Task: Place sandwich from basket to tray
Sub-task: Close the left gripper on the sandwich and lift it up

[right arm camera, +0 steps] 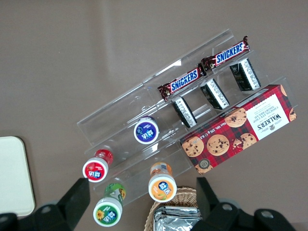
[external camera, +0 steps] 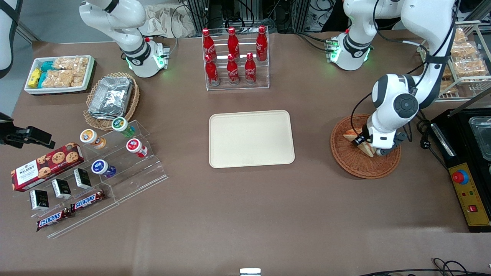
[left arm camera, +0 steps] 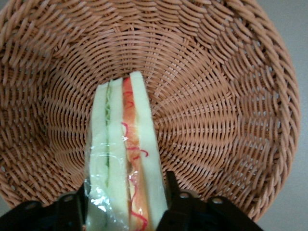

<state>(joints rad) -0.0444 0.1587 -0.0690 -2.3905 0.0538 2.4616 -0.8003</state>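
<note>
The sandwich, a wrapped wedge of white bread with green and orange-red layers, stands on edge in the round reddish-brown wicker basket. My left gripper is down in the basket with one black finger pressed against each flat side of the wedge, shut on it. In the front view the gripper covers part of the sandwich inside the basket. The cream-beige tray lies flat beside the basket, toward the parked arm's end, with nothing on it.
A rack of red bottles stands farther from the front camera than the tray. A black control box with a red button and a wire shelf of bagged snacks sit at the working arm's end. An acrylic stand with cups lies toward the parked arm.
</note>
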